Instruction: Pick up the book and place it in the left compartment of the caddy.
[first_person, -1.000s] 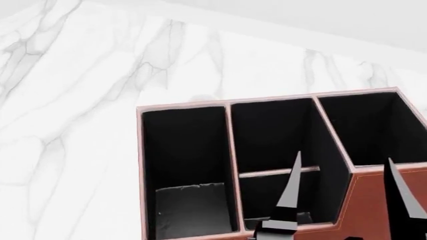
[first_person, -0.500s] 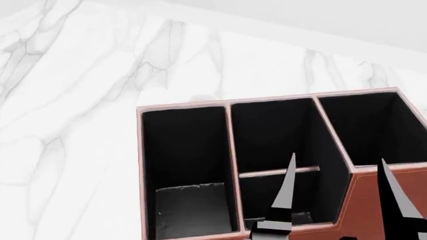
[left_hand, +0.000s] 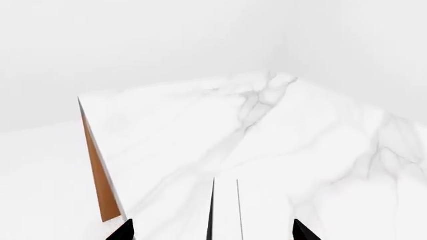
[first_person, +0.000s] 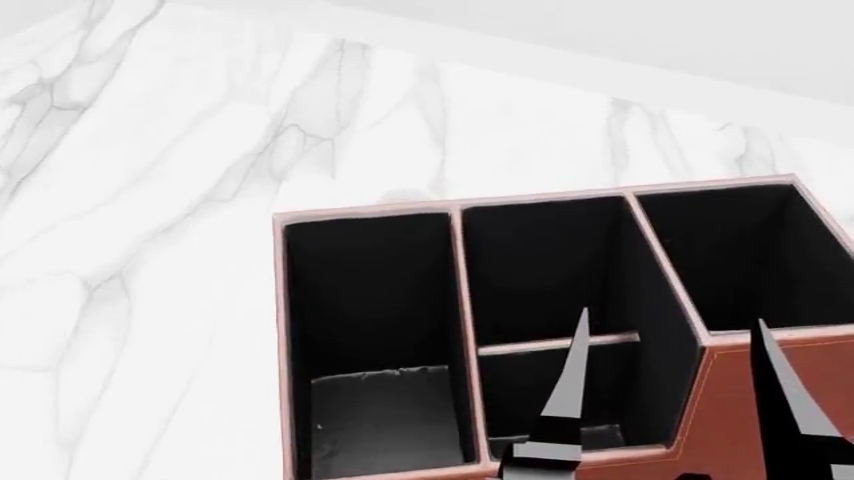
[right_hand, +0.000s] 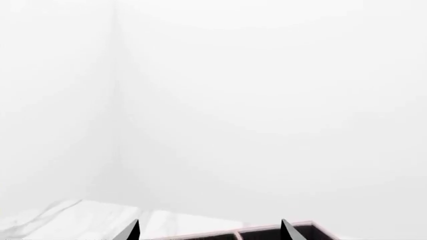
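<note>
Table (first_person: 160, 200): white marble, carries the caddy (first_person: 747, 400). In the caddy's left compartment (first_person: 374, 300) I see only the dark flat floor low at its near end, no book, so I judge placement not done; the book has yet to be picked up.

Right claw (first_person: 674, 400): two pointed fingers spread wide over the caddy's middle section, holding nothing that I can see.

Left claw (left_hand: 213, 232): the tips show with the thin upright book between them; I cannot tell its opening.
</note>
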